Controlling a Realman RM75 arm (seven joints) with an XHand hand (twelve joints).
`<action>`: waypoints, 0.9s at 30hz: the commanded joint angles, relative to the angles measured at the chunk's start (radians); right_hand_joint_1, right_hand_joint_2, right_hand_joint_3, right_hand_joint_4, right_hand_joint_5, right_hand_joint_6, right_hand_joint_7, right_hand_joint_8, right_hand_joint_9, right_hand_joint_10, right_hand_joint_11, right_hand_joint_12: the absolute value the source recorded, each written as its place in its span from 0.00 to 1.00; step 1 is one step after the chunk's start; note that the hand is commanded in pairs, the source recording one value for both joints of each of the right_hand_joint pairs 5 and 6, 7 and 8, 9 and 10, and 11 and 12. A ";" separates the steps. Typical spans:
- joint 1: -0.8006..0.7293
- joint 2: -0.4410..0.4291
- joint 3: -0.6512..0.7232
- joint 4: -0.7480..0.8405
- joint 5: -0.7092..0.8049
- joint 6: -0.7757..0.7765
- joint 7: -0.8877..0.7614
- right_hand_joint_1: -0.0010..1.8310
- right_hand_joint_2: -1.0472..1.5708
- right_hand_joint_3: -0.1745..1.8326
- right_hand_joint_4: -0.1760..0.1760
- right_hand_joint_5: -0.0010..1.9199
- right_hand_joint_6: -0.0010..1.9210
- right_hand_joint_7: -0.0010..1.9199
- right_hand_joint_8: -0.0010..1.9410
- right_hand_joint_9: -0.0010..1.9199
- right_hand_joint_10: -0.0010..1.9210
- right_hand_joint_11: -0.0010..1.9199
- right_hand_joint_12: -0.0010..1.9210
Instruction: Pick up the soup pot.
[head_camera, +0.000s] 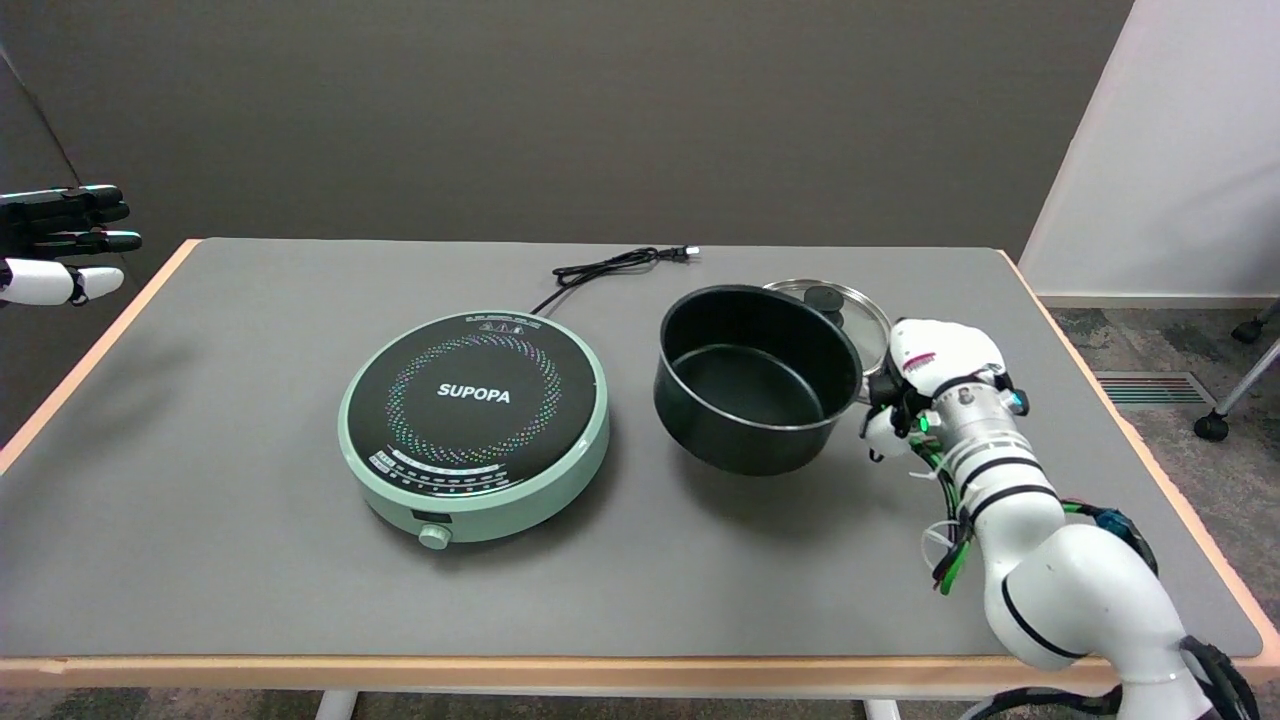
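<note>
Head view shows the soup pot (757, 377) tilted just right of the induction cooker (474, 423), its near side seemingly off the bench (250, 600); the right hand (925, 385) grips its right-side handle, fingers clenched; the lift looks begun, not finished.

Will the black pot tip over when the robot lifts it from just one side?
It may well tilt: the right hand grips the pot by its right-side handle only, so the far side could sag. It looks stiff metal, so it should not bend. It looks empty and its lid is off, so probably not too heavy.
</note>
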 joint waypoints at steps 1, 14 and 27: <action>0.098 0.001 0.025 -0.003 0.003 -0.178 -0.004 0.67 0.57 0.74 0.31 0.93 0.93 0.93 0.92 0.93 0.93 0.93 0.93; 0.279 0.045 0.005 -0.124 0.173 -0.310 -0.007 0.68 0.55 0.77 0.30 0.93 0.92 0.93 0.92 0.93 0.92 0.93 0.92; 0.515 0.159 -0.159 -0.275 0.341 -0.338 -0.007 0.69 0.53 0.79 0.29 0.92 0.92 0.92 0.91 0.92 0.92 0.92 0.92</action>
